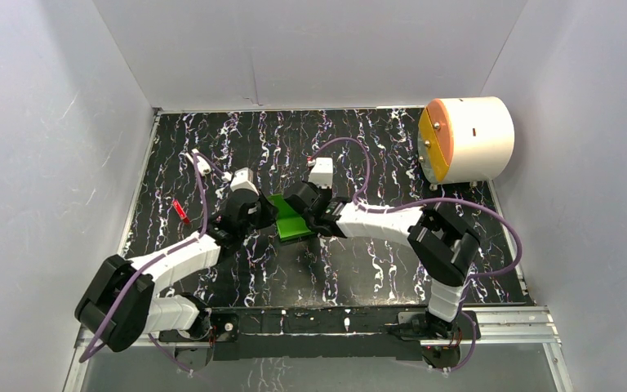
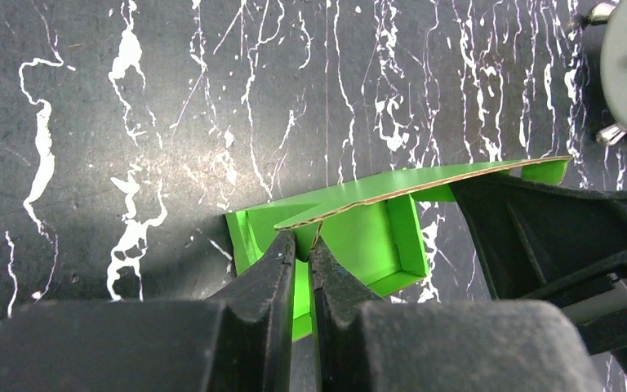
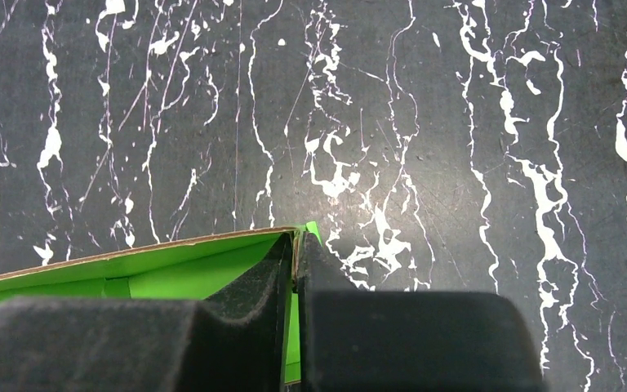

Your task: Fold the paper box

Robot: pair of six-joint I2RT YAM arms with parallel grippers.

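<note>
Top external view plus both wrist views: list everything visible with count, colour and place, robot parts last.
paper box: one, bright green, table centre, partly folded, one flap raised.
cylinder: one, white with orange-yellow face, far right corner of the table.
red item: one, small, left part of the table; too small to identify.
table: one, black with white veining.
walls: white, on three sides.
left hand: one, black, shut on the paper box's flap edge.
right hand: one, black, shut on the paper box from the other side.
</note>
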